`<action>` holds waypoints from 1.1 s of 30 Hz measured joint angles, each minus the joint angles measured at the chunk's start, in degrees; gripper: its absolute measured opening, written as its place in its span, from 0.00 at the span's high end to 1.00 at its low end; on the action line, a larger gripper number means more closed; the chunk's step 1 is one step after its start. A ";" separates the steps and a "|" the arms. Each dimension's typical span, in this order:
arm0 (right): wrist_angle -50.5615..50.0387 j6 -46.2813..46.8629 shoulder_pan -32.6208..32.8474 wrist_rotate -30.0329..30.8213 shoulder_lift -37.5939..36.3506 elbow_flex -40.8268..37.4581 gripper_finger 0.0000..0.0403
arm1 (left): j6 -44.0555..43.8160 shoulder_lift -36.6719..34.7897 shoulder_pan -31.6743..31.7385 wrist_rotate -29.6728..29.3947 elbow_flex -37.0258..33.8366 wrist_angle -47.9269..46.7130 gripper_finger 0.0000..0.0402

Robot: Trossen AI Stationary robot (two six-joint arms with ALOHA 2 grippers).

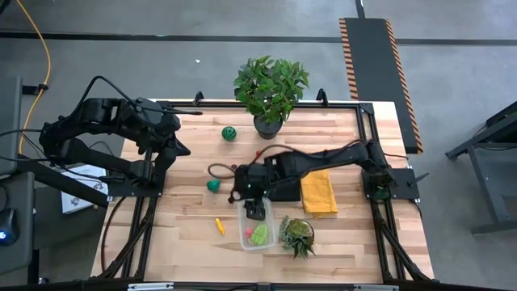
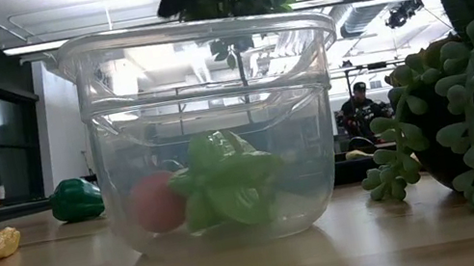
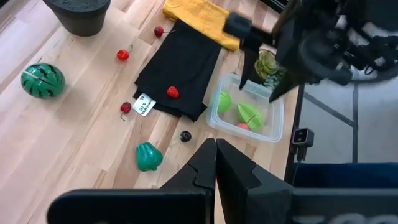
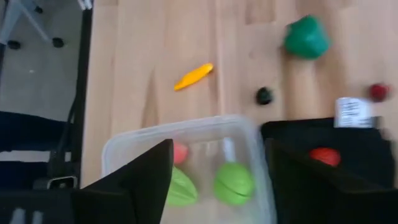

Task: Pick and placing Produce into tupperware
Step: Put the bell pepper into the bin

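Bright, even overhead light; soft short shadows under the potted plant (image 1: 271,87). Low view: ceiling fixtures blown out, glare on the tupperware (image 2: 209,128) walls, succulent (image 2: 464,88) soft-focused. Right wrist view motion-blurred throughout.

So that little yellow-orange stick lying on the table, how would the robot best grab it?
Likely from straight above, with the fingers closing across the narrow middle of the yellow-orange stick. It lies flat on bare wood, long and thin, clear of the tupperware, so its two long sides are open to pinch.
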 joint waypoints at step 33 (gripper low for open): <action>-5.35 2.15 -6.42 10.93 -34.97 -19.54 0.79 | 8.54 -2.40 0.01 -1.14 -0.02 -2.47 1.00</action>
